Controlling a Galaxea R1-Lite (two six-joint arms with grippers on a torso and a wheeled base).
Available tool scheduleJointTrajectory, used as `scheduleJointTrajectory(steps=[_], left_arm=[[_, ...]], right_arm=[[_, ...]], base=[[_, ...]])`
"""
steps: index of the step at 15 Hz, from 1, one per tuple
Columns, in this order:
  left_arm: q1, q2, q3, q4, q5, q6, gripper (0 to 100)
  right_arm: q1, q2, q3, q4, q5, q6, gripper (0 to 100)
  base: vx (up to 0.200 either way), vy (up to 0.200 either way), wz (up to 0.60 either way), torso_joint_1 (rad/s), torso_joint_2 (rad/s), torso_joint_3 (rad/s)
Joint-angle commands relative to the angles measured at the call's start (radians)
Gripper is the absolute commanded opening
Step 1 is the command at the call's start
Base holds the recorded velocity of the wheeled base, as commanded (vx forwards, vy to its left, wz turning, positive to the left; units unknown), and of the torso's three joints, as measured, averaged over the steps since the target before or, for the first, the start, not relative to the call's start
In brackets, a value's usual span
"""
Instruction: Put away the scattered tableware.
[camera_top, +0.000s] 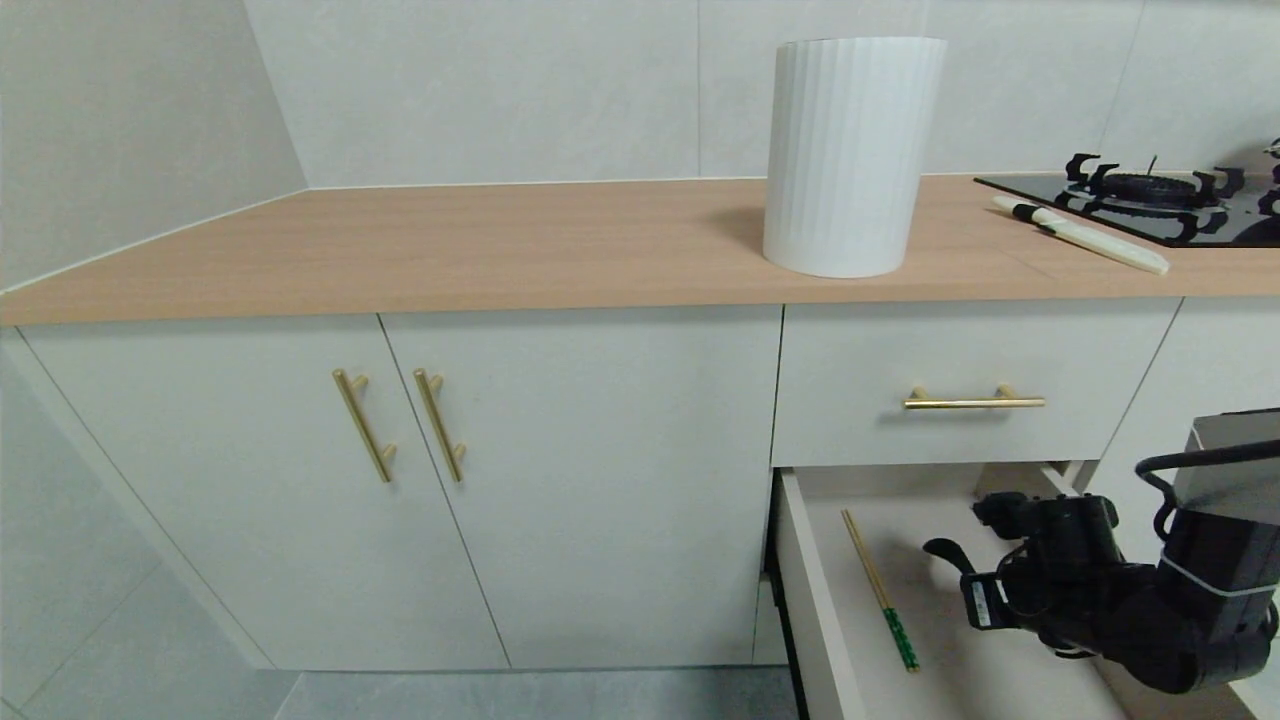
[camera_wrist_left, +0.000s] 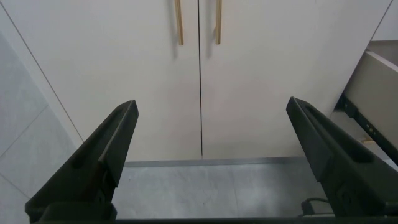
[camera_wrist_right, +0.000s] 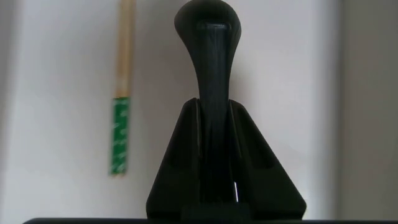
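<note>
Wide apart stand the jaws of our left gripper (camera_wrist_left: 211, 109), which hangs low before the white double cabinet doors (camera_wrist_left: 261, 93), while our right gripper (camera_top: 985, 580) is clamped on a slim black utensil with a rounded end (camera_top: 945, 550) inside the open white drawer (camera_top: 805, 580) at the near right. We see a pair of wooden chopsticks with green ends (camera_top: 880, 600) lying in that drawer just left of the utensil. A cream-bladed knife with a black collar (camera_top: 1085, 237) rests on the wooden countertop (camera_top: 450, 240) at the far right, beside a tall white ribbed cylinder (camera_top: 850, 155).

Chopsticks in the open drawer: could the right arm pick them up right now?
Probably not yet. The chopsticks lie uncovered in the drawer near the right gripper, but it is shut on a black utensil and would likely need to release that first.
</note>
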Motion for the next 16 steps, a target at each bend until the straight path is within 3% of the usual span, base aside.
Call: scheduleJointTrajectory(steps=[1,9,10,16], left_arm=[[0.0,0.0,0.0,0.0,0.0,0.0,100],[0.0,0.0,0.0,0.0,0.0,0.0,100],[0.0,0.0,0.0,0.001,0.0,0.0,100],[0.0,0.0,0.0,0.0,0.0,0.0,100]], right_arm=[[0.001,0.118,-0.024,-0.015,-0.009,-0.002,0],[-0.011,0.14,-0.06,-0.021,-0.035,0.001,0],[-0.011,0.137,-0.06,-0.021,-0.035,0.001,100],[-0.011,0.106,-0.05,-0.021,-0.035,0.004,100]], base=[[0.0,0.0,0.0,0.0,0.0,0.0],[0.0,0.0,0.0,0.0,0.0,0.0],[0.0,0.0,0.0,0.0,0.0,0.0],[0.0,0.0,0.0,0.0,0.0,0.0]])
